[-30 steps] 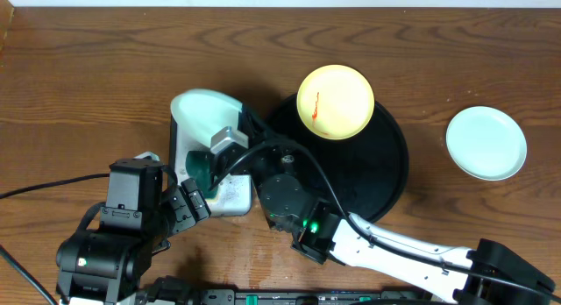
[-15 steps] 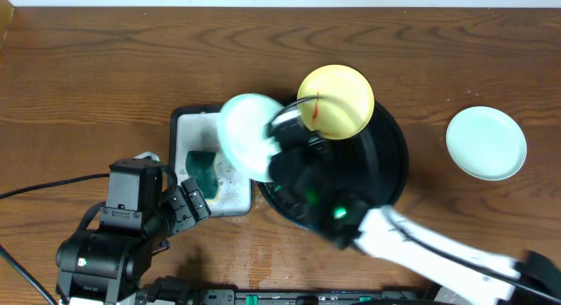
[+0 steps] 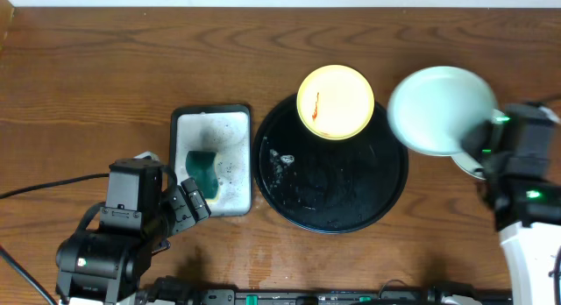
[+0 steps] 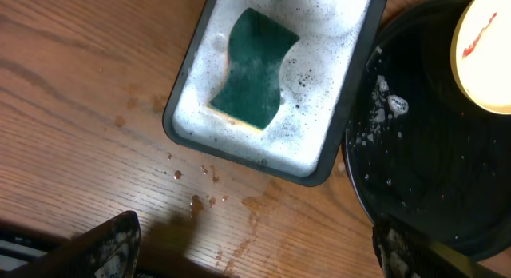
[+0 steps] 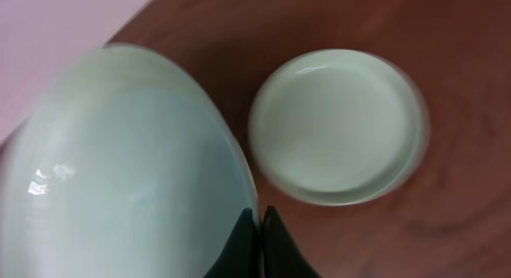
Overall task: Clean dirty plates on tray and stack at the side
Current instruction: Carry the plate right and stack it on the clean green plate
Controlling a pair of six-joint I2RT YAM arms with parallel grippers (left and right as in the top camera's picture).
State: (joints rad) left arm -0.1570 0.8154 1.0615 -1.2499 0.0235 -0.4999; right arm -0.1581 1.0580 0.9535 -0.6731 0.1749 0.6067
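My right gripper (image 5: 257, 228) is shut on the rim of a pale mint-blue plate (image 5: 120, 166), holding it tilted in the air at the table's right side (image 3: 441, 110). A second mint-blue plate (image 5: 339, 126) lies on the wood just to the right of it, mostly hidden under the right arm in the overhead view (image 3: 469, 169). The pale yellow plate (image 3: 336, 102) with a red smear rests on the far rim of the round black tray (image 3: 289, 187), which is wet with foam specks. My left gripper (image 4: 255, 250) hangs open over bare wood near the front left (image 3: 195, 202), holding nothing.
A rectangular dark-rimmed tray (image 3: 178, 147) full of suds holds a green sponge (image 4: 251, 66), just left of the black tray (image 4: 431, 174). Water drops lie on the wood in front of it. The table's far edge runs close behind the held plate.
The right arm has carried the mint-blue plate from over the suds tray, across the black tray, to the right side beside the other mint plate. The left arm has not moved.
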